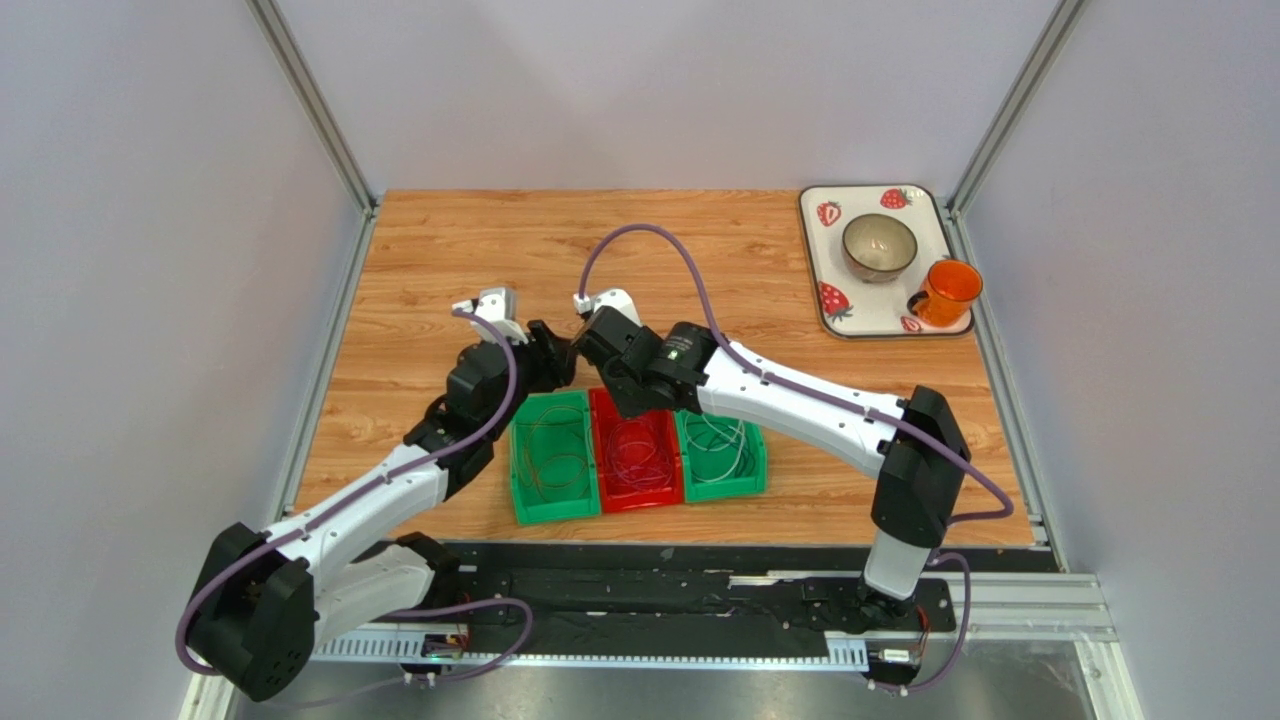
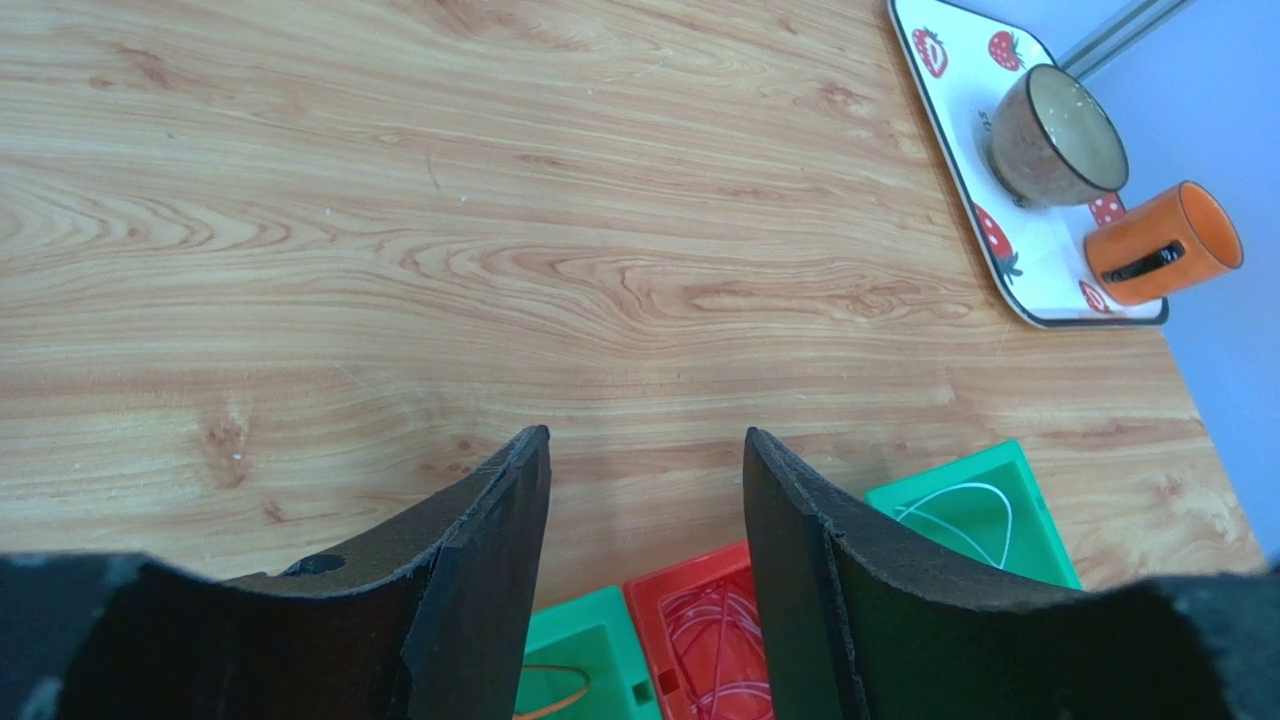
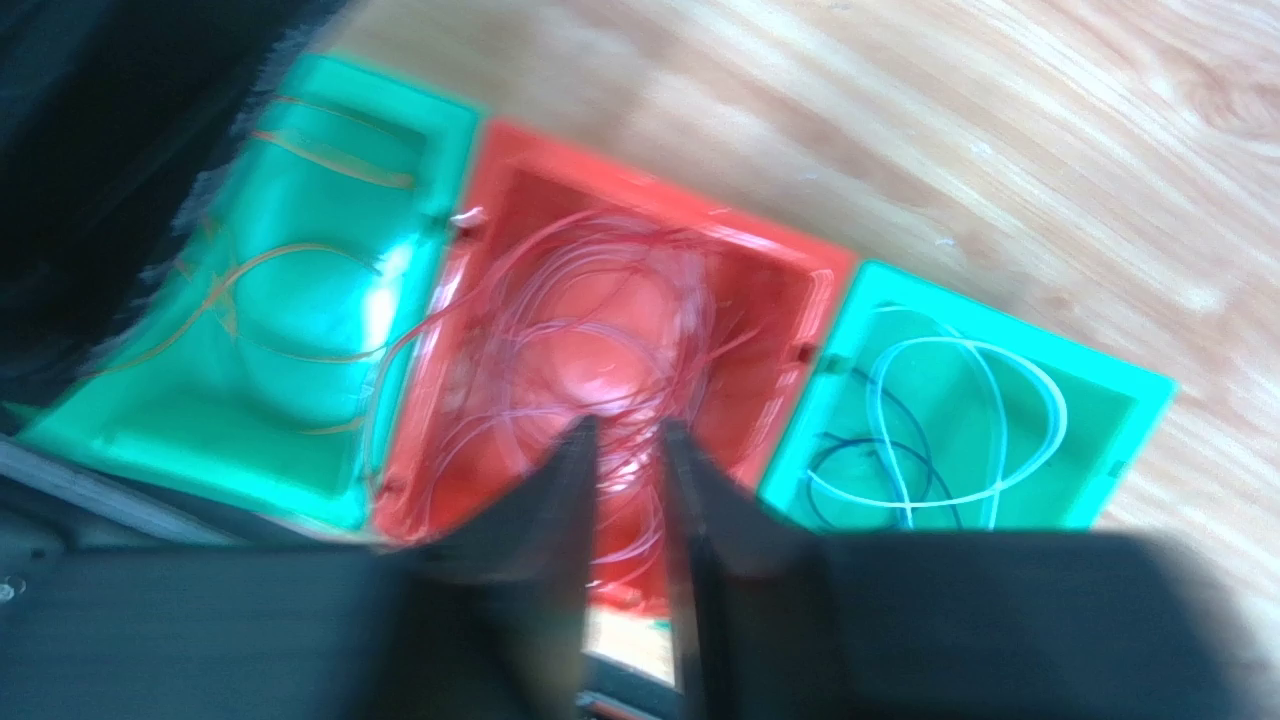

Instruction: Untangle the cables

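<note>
right fingers (image 3: pixel 559 503) parted above cables (image 3: pixel 661 285) in red bin (image 3: pixel 661 195)

White arm links (image 1: pixel 376 503), black joints (image 1: pixel 920 473), purple-grey hoses (image 1: pixel 661 237); left hand (image 2: pixel 643 443) and right hand (image 3: pixel 627 435) black, wedge-fingered

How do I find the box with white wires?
Three boxes sit in a row at the wooden table's near edge. Pick the green box at the right end. Only it holds white loops; the red box holds red ones, the other green box orange.
</note>
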`<action>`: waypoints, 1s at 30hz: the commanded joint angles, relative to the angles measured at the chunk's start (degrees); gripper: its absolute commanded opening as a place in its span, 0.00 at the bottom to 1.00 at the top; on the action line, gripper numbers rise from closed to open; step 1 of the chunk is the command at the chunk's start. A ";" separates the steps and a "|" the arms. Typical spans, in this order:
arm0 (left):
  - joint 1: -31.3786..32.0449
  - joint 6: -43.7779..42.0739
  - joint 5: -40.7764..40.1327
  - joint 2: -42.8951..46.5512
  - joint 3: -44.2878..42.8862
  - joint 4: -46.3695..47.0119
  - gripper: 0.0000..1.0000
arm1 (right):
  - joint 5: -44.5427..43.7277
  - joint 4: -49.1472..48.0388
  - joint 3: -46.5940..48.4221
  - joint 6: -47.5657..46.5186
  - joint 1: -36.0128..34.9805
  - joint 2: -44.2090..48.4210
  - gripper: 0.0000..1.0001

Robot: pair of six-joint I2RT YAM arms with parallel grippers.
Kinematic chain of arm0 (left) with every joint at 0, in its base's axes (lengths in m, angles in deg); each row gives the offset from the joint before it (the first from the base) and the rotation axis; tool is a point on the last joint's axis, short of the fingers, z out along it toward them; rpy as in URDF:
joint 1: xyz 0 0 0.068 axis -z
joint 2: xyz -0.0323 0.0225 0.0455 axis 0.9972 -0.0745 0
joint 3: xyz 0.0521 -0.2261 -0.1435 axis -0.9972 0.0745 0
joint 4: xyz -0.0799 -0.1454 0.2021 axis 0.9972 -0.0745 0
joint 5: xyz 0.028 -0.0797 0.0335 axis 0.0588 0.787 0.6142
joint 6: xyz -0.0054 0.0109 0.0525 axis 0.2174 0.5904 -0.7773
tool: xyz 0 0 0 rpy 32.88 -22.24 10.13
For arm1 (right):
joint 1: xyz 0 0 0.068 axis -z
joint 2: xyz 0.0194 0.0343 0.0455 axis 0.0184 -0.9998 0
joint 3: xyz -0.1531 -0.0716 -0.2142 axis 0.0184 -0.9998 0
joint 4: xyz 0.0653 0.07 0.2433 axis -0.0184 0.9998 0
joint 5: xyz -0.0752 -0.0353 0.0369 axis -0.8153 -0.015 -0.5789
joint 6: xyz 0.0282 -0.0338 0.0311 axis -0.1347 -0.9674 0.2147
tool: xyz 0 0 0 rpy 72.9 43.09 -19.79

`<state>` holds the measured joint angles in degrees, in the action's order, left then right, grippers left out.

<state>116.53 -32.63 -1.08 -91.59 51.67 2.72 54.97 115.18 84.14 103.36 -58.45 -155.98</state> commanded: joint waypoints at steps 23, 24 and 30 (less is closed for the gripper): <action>-0.40 5.94 -10.68 7.79 3.20 -1.96 0.58 | 22.58 -15.50 -5.51 9.80 -4.57 -2.13 0.00; -0.40 5.94 -10.60 7.70 3.11 -1.87 0.57 | 22.32 -15.50 -5.51 10.06 -4.57 -2.39 0.00; -0.48 5.50 -9.89 7.08 2.67 -1.79 0.57 | 19.77 -13.65 -5.16 9.54 -4.57 -4.41 0.00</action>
<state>116.38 -27.71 -10.48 -84.75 54.70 0.03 76.28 101.70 76.86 112.46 -62.80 -159.26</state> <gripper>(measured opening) 0.577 0.005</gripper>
